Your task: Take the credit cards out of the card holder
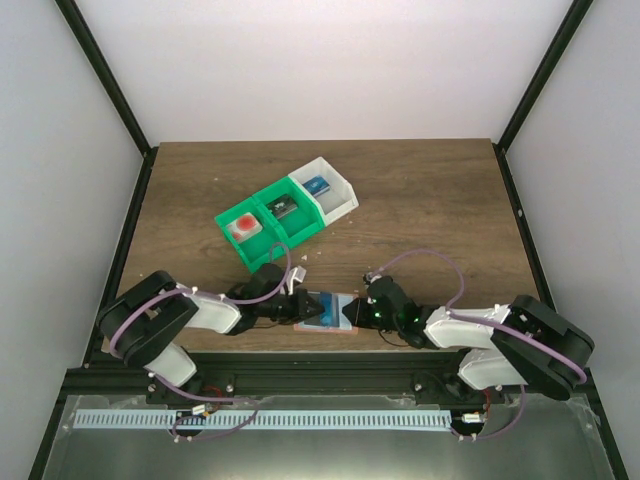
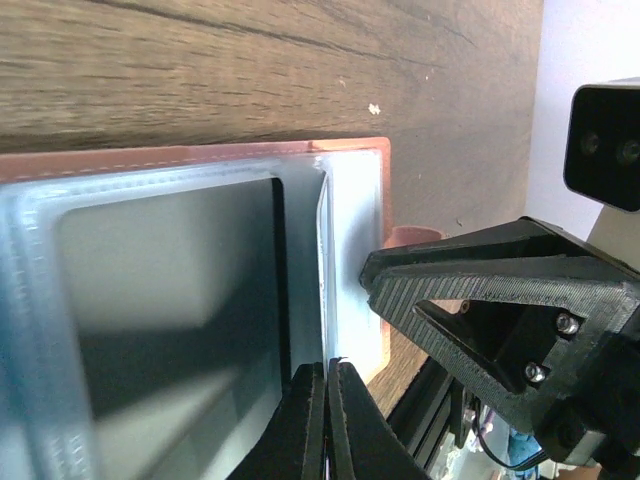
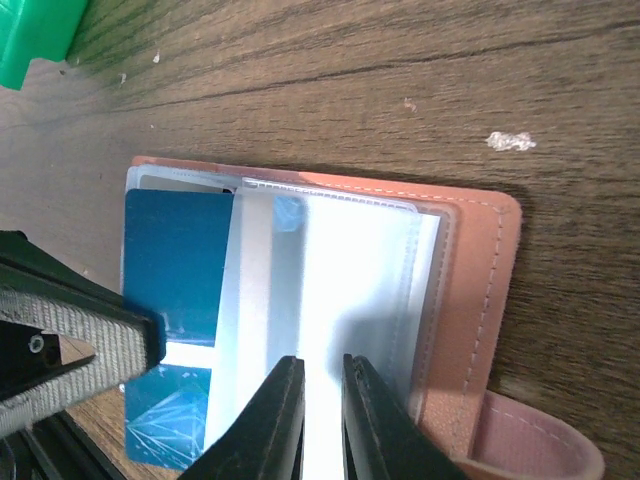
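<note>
Clamping: L end effector (image 2: 327, 372) on 1 blue card (image 3: 175, 250), R end effector (image 3: 315, 366) on card holder (image 3: 480, 275).

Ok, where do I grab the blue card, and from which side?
Pinch the blue card by the middle of its long edge at the left of the right wrist view, coming in across its width. It is tilted up in the open card holder, and its patterned end seems to poke out past the clear sleeves.
</note>
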Tool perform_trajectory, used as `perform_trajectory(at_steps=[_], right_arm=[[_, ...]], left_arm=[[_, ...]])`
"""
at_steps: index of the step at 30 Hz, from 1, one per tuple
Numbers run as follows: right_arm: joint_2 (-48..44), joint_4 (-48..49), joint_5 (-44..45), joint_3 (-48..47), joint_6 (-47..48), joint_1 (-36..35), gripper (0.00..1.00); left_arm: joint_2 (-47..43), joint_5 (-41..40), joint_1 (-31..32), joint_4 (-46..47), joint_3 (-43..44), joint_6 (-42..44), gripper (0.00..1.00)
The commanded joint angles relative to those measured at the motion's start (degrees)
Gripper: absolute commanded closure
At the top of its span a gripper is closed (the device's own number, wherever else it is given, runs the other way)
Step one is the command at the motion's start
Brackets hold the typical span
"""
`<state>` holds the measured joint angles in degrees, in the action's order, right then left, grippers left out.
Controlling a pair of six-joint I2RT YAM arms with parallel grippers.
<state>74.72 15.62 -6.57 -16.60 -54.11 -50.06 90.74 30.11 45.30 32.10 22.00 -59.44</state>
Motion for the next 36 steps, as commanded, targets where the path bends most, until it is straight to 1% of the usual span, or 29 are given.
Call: perform_trajectory(at_steps=[1, 6, 10, 13, 16, 17, 21, 24, 26, 29, 32, 34, 36], right_arm=[[1.01, -2.50, 0.89, 2.04, -0.62, 0.26, 0.87], [0.05, -2.89, 0.86, 2.27, -0.26, 0.65, 0.87], [-1.81, -4.61, 1.15, 1.49, 1.13, 0.68, 0.86], [-4.45, -6.96, 1.43, 0.35, 2.60, 0.67, 0.84], [-8.63, -11.34, 1.09, -2.22, 3.45, 0.67, 0.80], [-10.17, -13.02, 1.02, -3.51, 3.71, 0.67, 0.79], [-15.50, -20.89, 1.87, -10.02, 3.99, 0.65, 0.74], [-17.69, -26.72, 3.05, -15.28, 2.12, 0.67, 0.71], [-18.33, -29.57, 3.41, -18.66, 0.26, 0.67, 0.70], [-18.80, -31.45, 3.48, -22.17, -3.69, 0.67, 0.69], [-19.42, -32.32, 2.80, -24.84, -7.95, 0.67, 0.69], [-20.54, -32.00, 2.70, -25.80, -9.46, 0.67, 0.68], [-22.32, -30.08, 3.71, -25.34, -10.46, 0.64, 0.68]], left_arm=[[-2.94, 0.31, -1.56, -3.16, -0.97, 1.89, 1.00], [-6.51, -1.46, -3.50, -6.68, -1.31, 1.90, 1.00], [-11.76, -1.68, -5.08, -13.54, 0.94, 4.99, 1.00], [-16.07, -6.67, -5.24, -23.04, 5.69, 9.84, 1.00], [-18.63, -12.76, -5.24, -28.92, 9.74, 14.64, 1.00], [-19.32, -14.40, -5.22, -29.24, 10.06, 15.64, 1.00], [-23.69, -18.44, -4.19, -23.87, 8.68, 25.10, 1.00], [-26.70, -24.25, -1.26, -22.81, 10.33, 34.97, 1.00], [-27.38, -25.94, 0.79, -21.67, 11.64, 41.76, 1.00], [-26.48, -26.98, 3.70, -22.20, 14.40, 51.99, 1.00], [-25.45, -33.50, 8.34, -23.55, 15.92, 61.18, 1.00], [-24.60, -37.51, 10.60, -23.73, 16.29, 64.39, 1.00], [-23.62, -38.69, 11.82, -23.90, 16.42, 65.28, 1.00]])
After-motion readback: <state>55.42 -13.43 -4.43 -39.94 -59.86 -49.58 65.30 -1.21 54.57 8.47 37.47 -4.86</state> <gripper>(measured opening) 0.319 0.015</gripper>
